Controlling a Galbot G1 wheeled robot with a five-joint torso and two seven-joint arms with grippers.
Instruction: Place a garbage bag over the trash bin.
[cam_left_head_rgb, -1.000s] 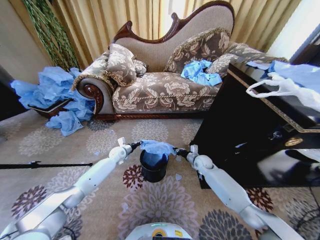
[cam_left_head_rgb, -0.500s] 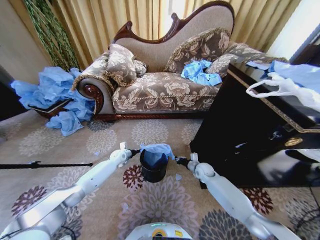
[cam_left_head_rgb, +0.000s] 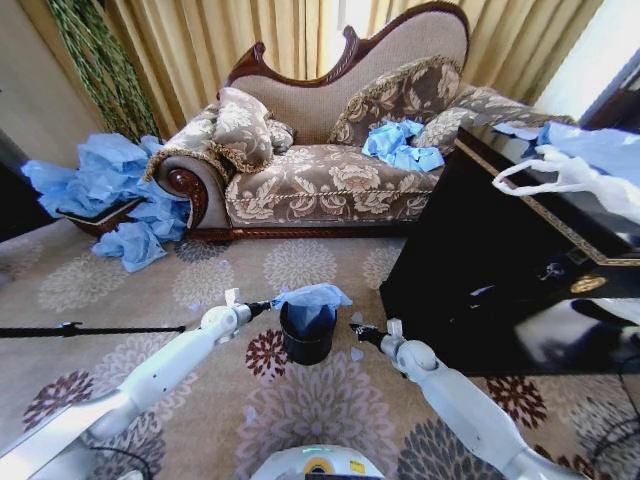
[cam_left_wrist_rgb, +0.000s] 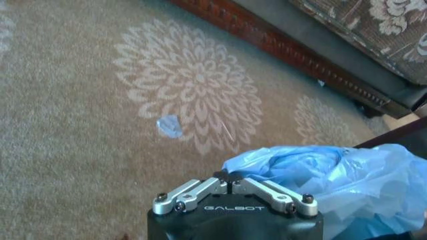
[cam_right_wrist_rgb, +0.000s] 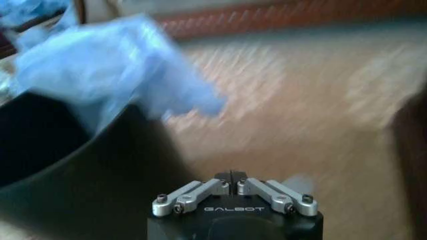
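Thin crinkly plastic garbage bag (cam_left_head_rgb: 314, 296) tops a smooth, seemingly matt trash bin (cam_left_head_rgb: 306, 338) (woven carpet (cam_left_head_rgb: 300, 410) beneath).

Closed left claw (cam_left_wrist_rgb: 230, 176) against garbage bag (cam_left_wrist_rgb: 333, 175)

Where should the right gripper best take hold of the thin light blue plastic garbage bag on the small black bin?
Probably at the loose flap of the thin light blue plastic garbage bag that overhangs the rim of the small black cylindrical trash bin on the robot's right. The right gripper sits beside that flank, so a sideways approach seems best. The left gripper is at the opposite edge.
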